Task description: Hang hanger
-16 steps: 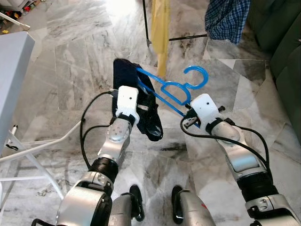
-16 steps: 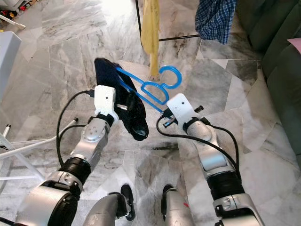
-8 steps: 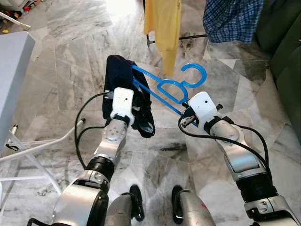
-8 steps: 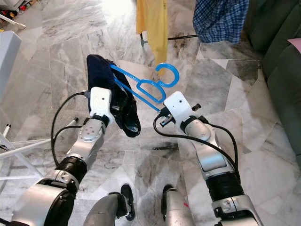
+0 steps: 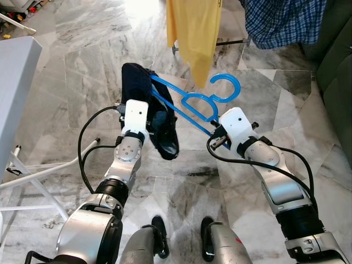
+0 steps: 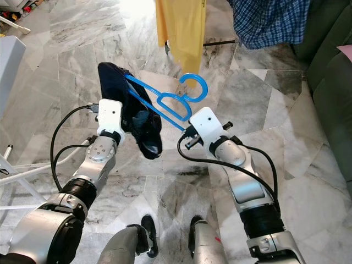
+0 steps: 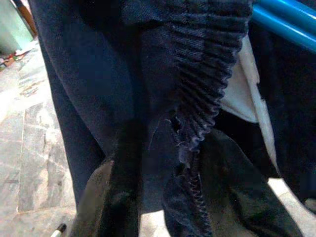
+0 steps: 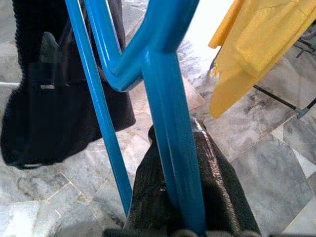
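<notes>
- Right gripper (image 8: 177, 217) fingers clamped on the blue hanger (image 5: 201, 103), smooth plastic, raised over the marble floor (image 5: 88, 71).
- Left gripper (image 7: 148, 197) fingers pinch the dark garment (image 5: 157, 118), ribbed waistband, draped on the hanger's far end.
- Yellow cloth (image 5: 192, 30) hangs beyond.

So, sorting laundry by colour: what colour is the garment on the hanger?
Dark navy garment on the blue hanger; left eye view.
</notes>
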Robot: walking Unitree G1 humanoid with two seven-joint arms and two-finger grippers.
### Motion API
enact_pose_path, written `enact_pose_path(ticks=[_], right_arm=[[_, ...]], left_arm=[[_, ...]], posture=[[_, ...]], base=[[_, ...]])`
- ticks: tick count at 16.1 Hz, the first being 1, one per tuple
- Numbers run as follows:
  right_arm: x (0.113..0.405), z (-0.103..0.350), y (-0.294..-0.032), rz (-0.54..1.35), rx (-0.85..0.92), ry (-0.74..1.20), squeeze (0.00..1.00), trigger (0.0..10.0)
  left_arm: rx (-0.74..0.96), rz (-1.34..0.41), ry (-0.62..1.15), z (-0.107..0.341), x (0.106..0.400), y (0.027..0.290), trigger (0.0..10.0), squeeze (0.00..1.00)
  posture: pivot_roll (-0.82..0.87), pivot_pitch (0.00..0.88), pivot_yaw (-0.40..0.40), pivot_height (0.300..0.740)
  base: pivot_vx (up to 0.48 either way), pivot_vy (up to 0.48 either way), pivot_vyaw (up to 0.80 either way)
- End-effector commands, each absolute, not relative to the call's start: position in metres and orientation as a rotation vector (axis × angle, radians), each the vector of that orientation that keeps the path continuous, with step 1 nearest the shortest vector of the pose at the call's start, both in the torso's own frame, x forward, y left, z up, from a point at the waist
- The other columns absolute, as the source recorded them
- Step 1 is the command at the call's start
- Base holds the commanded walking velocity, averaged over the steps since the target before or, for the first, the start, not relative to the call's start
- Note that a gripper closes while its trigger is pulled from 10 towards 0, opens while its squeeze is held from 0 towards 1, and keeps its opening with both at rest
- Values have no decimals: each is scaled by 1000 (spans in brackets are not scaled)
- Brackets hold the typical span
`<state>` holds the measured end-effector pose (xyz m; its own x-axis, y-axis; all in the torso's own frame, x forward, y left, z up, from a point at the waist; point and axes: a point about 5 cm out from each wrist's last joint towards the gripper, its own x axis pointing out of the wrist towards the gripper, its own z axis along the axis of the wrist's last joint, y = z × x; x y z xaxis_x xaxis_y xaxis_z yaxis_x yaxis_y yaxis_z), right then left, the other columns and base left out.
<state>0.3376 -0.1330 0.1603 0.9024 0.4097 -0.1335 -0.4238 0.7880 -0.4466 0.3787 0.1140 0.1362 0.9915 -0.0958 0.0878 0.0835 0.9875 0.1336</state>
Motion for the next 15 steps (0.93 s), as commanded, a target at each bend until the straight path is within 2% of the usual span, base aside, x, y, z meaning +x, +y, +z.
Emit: enact_pose_path(ticks=[1,10,15], right_arm=[[333,168,-124,483,-470,-16,0,0],[333,163,-123,463,-464,6,0,0],[335,145,-117,447,-450,84,0,0]], left_arm=[[141,-63,-71,131,378,121,0,0],[134,-51,-127,141,380,118,0,0],[120,-86,-298,171,379,107,0,0]], posture=[[-173,285,103,740],[-171,286,104,740],[-161,284,96,740]], base=[[0,0,0],[0,0,0],[0,0,0]])
